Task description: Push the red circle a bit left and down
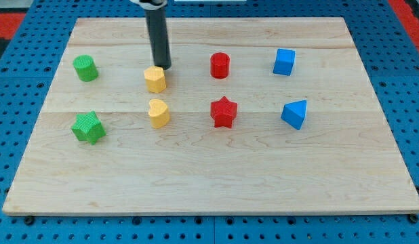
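The red circle [220, 66] stands in the upper middle of the wooden board [209, 176]. My tip [163, 67] rests on the board well to the view's left of the red circle, right at the upper edge of the yellow hexagon [155, 78]. The rod rises straight toward the view's top. A red star [224, 112] lies below the red circle.
A yellow heart [158, 112] lies below the yellow hexagon. A green circle [85, 68] and a green star [87, 127] sit at the view's left. A blue cube [284, 62] and a blue wedge-shaped block [295, 114] sit at the view's right.
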You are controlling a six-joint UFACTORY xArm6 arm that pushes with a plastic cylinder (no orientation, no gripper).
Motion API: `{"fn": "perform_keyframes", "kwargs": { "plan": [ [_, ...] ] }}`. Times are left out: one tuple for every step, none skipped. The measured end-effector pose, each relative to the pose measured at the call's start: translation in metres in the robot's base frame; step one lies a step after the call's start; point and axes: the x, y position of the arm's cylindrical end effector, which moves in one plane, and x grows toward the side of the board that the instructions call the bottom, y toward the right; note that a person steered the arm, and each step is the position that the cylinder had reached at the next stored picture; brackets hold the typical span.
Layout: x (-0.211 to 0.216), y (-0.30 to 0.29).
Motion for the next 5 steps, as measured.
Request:
{"fn": "perform_keyframes", "kwargs": {
  "plan": [
    [0.001, -0.006],
    [0.032, -0.006],
    [0.059, -0.006],
    [0.062, -0.006],
    [0.037, -0.006]
  ]
}}
